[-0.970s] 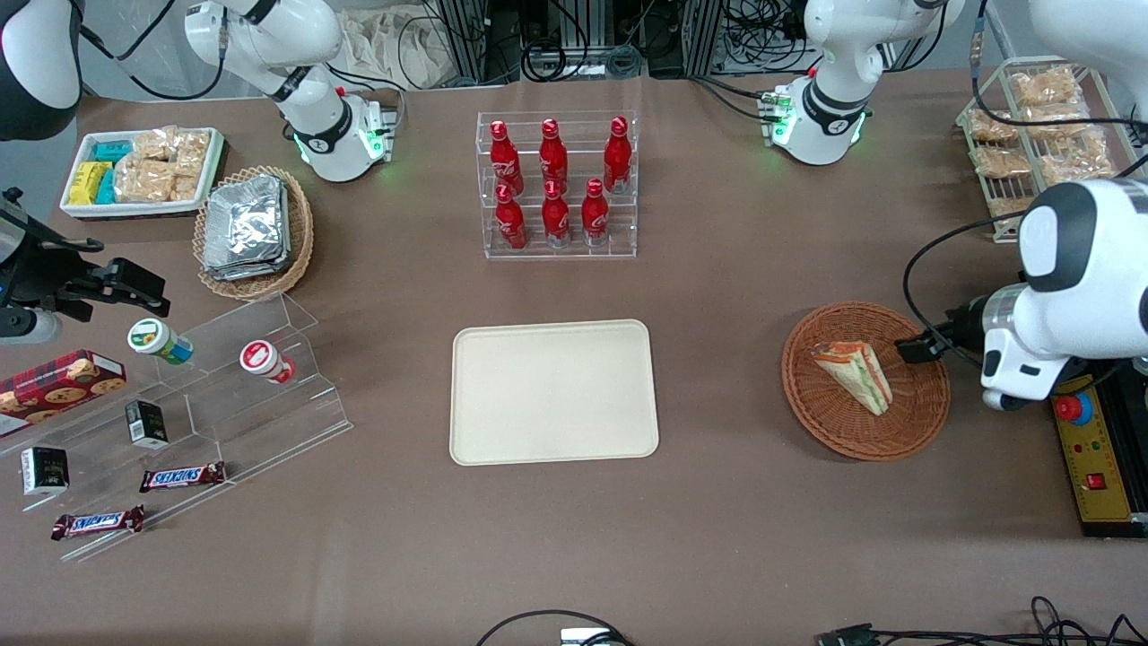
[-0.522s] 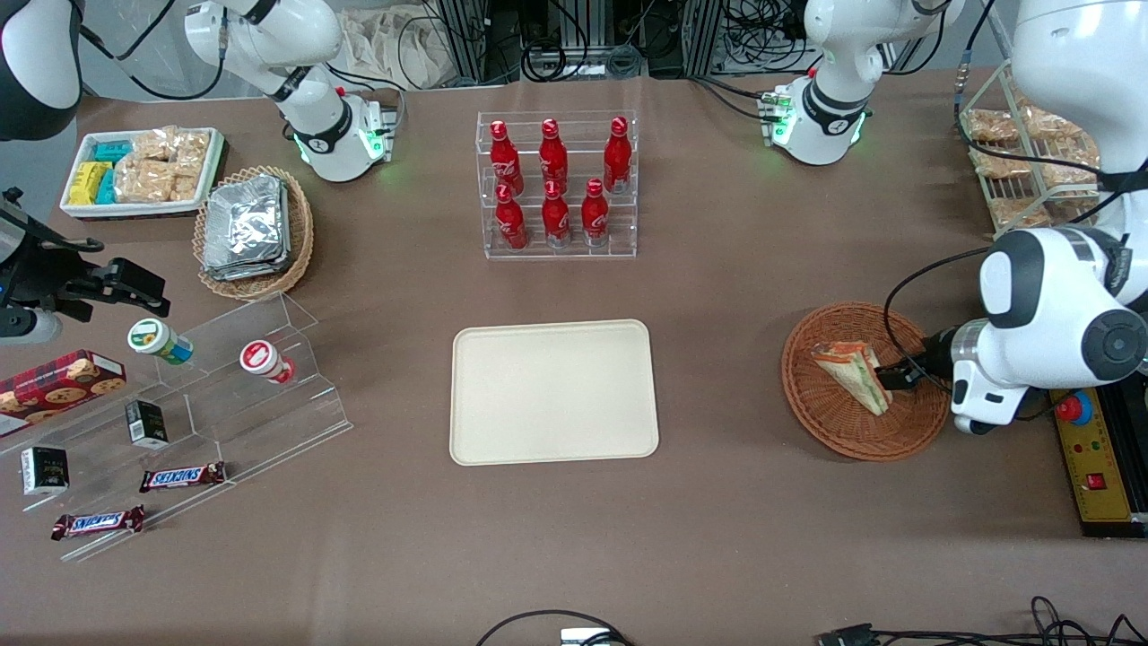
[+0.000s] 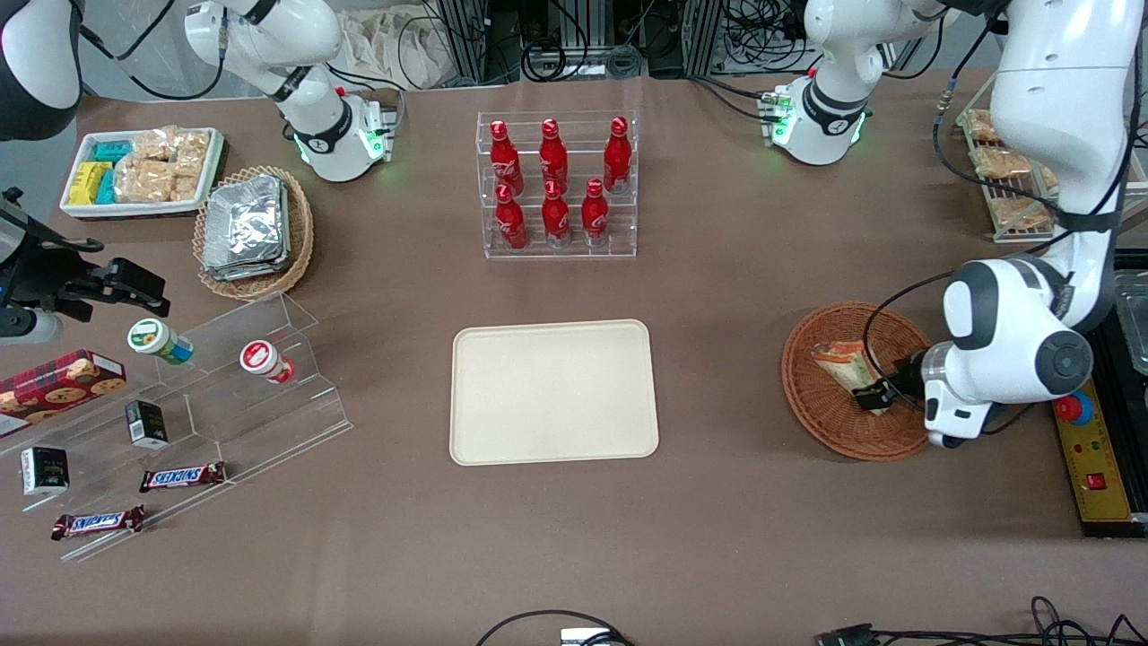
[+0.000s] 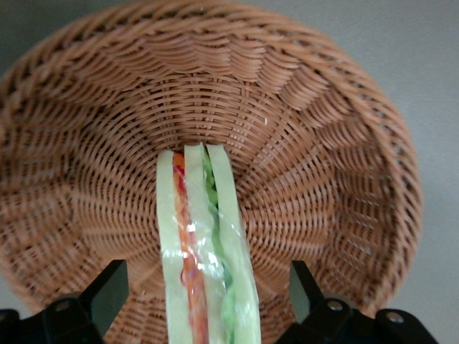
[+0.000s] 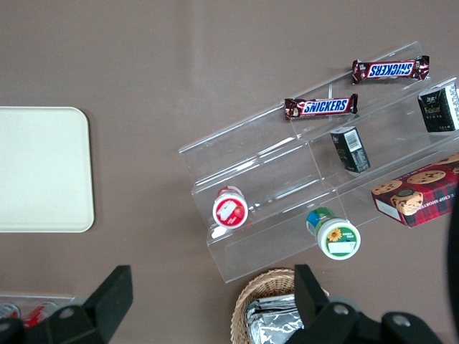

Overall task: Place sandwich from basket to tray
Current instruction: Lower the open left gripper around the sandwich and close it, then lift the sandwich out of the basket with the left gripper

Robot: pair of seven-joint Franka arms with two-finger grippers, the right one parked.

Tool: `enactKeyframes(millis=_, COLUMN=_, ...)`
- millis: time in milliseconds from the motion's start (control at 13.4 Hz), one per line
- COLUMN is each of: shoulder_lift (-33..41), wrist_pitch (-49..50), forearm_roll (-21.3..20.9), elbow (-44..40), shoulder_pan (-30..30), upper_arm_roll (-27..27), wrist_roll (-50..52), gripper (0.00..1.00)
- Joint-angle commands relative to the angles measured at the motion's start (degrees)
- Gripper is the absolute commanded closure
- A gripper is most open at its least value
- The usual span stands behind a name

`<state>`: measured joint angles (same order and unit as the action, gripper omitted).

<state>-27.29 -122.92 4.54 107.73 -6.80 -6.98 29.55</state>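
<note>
Nearest the front camera, two chocolate bars [image 3: 182, 476] lie on the lowest step of a clear stepped display stand [image 3: 269, 408] toward the parked arm's end of the table. Farther back, the tray [image 3: 553, 391] sits flat at the middle of the table with nothing on it. Level with the tray, toward the working arm's end, the basket [image 3: 821, 408] rests on the brown tablecloth and holds the sandwich [image 3: 840, 362], which stands on edge inside it, well apart from the tray. The gripper [image 3: 872, 396] is coming down above the basket at the nearer end of the sandwich. In the wrist view the two fingers [image 4: 107, 290] are spread wide, one on each side of the sandwich [image 4: 204, 251], and neither touches the wrap; the bread layers and the orange and green filling run between them, with the woven wall of the basket [image 4: 323, 165] rising around. Farther from the camera, red bottles [image 3: 554, 179] stand in a clear rack. A lighter wicker basket of foil packets [image 3: 247, 229] sits toward the parked arm's end.
</note>
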Motion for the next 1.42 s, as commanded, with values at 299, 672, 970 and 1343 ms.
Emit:
enactKeyframes(millis=299, shoulder_lift=-0.9, wrist_pitch=-4.3, forearm_roll=1.9, elbow=2.9, shoulder_pan=0.1, upper_arm_roll=-0.3, wrist_roll=0.5, gripper=0.66)
enactKeyframes(millis=672, shoulder_lift=1.7, wrist_pitch=-1.5, forearm_roll=2.4, elbow=2.7, shoulder_pan=0.6, upper_arm_roll=-0.7, wrist_roll=-0.4, gripper=1.00)
enactKeyframes(millis=970, shoulder_lift=7.4, wrist_pitch=7.7, forearm_roll=2.1, elbow=-2.4, shoulder_pan=0.7, upper_arm_roll=-4.8, wrist_roll=-4.0, gripper=1.00)
enactKeyframes(millis=1343, shoulder_lift=5.1, wrist_pitch=22.9, forearm_roll=1.6, elbow=-17.4, shoulder_pan=3.2, upper_arm_roll=-9.6, wrist_roll=-11.7, gripper=1.00)
